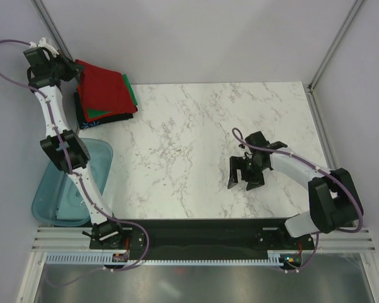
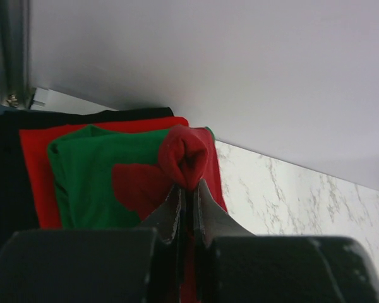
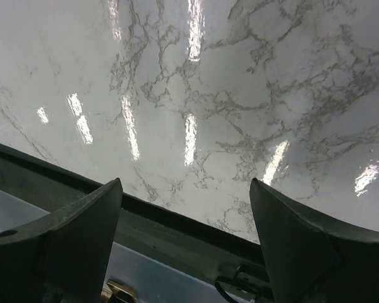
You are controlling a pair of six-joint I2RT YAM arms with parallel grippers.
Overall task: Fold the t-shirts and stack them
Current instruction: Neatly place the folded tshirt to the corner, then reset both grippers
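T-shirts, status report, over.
Left gripper shut, pinching a fold of the dark red shirt atop the stack. Right gripper open, empty, over the table. Nothing blocking.

Left arm (image 1: pixel 54 120): slim white links between chunky black joint housings.
Right arm (image 1: pixel 294 165): the same white links, with a large black housing at the elbow and a pale grey link at the foot.
Cables (image 1: pixel 0 63): thin and purple, one running outside each arm from foot to wrist.
Bases (image 1: pixel 110 233): black blocks, each with a small box showing a red spot just in front.
Left fingers (image 2: pixel 170 214): matte black, tapering to thin edges, on a broad black block.
Right fingers (image 3: pixel 82 221): dark wedges with curved inner faces.
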